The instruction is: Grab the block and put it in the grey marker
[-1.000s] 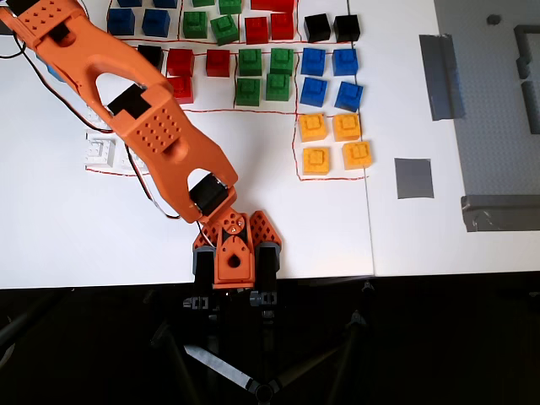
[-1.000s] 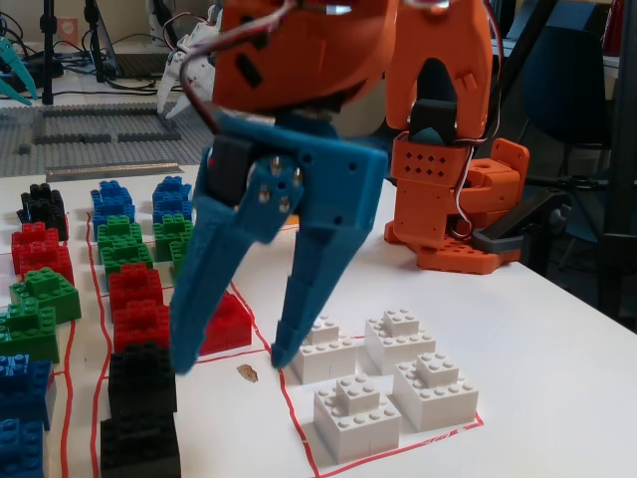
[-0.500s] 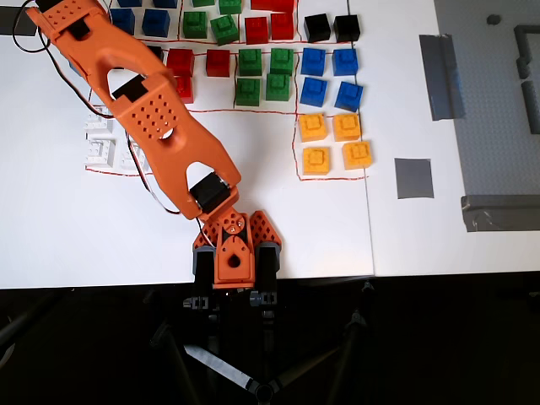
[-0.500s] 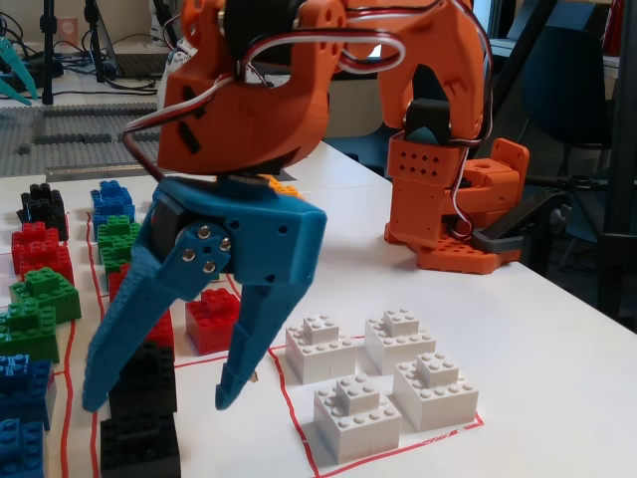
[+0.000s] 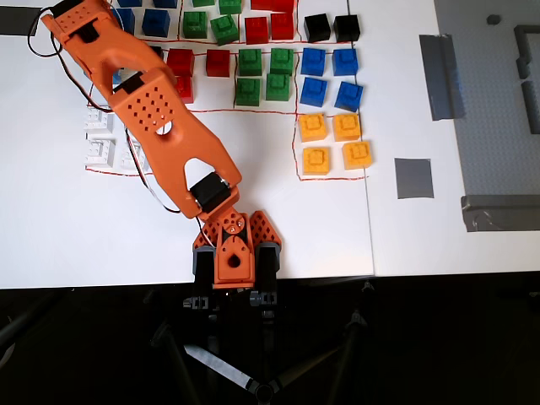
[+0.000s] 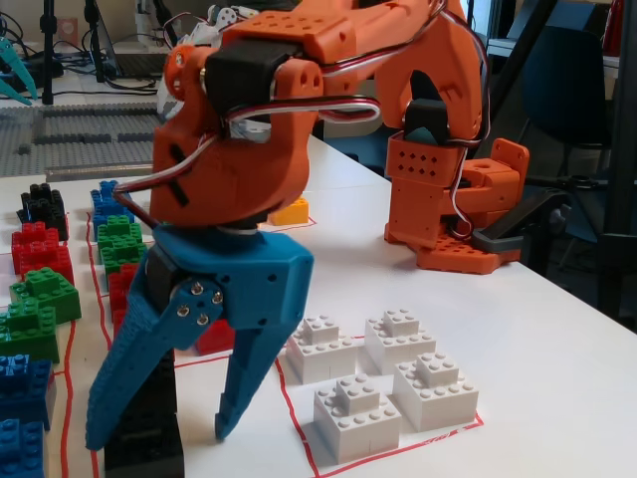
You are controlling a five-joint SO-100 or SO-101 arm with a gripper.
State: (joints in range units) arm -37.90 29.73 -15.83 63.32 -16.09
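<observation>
Hanging at the front of the fixed view, the blue end effector (image 6: 159,433) points down with its two fingers spread wide and nothing pinched between them. Two black blocks sit one behind the other in that gap; the block (image 6: 147,455) nearest the camera lies between the fingertips, and whether either finger touches it cannot be told.

Just to the right, four white blocks (image 6: 356,418) stand in a two-by-two group inside a red outline on the white surface (image 6: 528,378). Red blocks (image 6: 40,249) and green blocks (image 6: 45,289) line the left side further back. Behind them all stands the orange arm base (image 6: 448,209).

In the overhead view the orange arm (image 5: 160,126) reaches to the upper left and covers the end effector and the block beneath it. Four yellow blocks (image 5: 314,126) and, above them, four blue blocks (image 5: 313,61) each form a square group right of centre. Two more black blocks (image 5: 317,27) sit side by side at the top edge.

The grey marker (image 5: 413,178) lies bare on the right, well apart from the end effector, with one long grey tape strip (image 5: 440,76) above it.
</observation>
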